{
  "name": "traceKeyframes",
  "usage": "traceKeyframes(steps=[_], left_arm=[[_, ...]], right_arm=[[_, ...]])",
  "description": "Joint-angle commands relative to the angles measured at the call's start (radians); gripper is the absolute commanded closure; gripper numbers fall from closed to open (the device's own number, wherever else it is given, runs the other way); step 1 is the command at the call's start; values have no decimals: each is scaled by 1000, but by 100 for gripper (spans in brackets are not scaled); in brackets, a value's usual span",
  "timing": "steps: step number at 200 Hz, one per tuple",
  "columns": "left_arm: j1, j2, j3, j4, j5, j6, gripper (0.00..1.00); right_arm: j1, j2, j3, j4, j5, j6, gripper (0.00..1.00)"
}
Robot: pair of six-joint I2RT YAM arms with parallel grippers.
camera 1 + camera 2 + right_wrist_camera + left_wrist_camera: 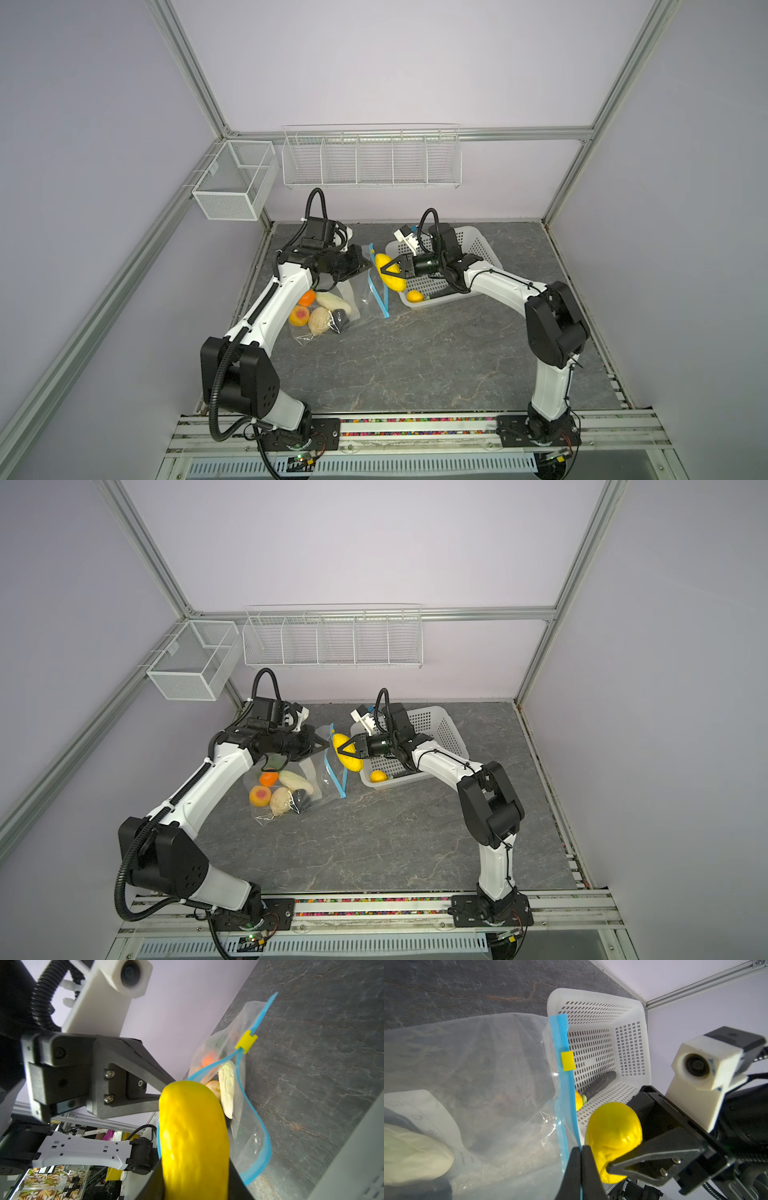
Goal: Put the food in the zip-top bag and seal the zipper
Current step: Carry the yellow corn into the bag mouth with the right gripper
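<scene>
While L claw (581,1150) clamps zipper (566,1088), R claw (385,269) grips yellow food piece (193,1136); bag label (436,1118) txt illegible.

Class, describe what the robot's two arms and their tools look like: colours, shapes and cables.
Both the left arm and right arm have white shells with bulky black joints. The left tool and right tool have black triangular fingers. A ribbed black hose follows the left arm.

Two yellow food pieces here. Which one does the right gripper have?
The long bumpy yellow piece, clamped in the right gripper at the zip-top bag's mouth. The small round yellow one lies loose in the white basket.
</scene>
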Motion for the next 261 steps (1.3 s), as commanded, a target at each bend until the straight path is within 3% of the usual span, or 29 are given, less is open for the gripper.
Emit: traceKeyframes(steps=[1,75,122,189,261], left_arm=[[-3,-32,14,17,2,-9,100],[-8,-58,21,18,2,-19,100],[-7,-58,19,12,-4,-14,100],[-18,-82,6,44,10,-50,100],[-27,-95,-12,45,8,-56,100]], right_arm=[[28,34,54,-4,-45,10,75],[36,99,90,-20,-51,21,76],[16,63,37,2,-57,37,76],[32,17,76,-207,-3,-73,76],[59,81,175,-266,20,-53,76]])
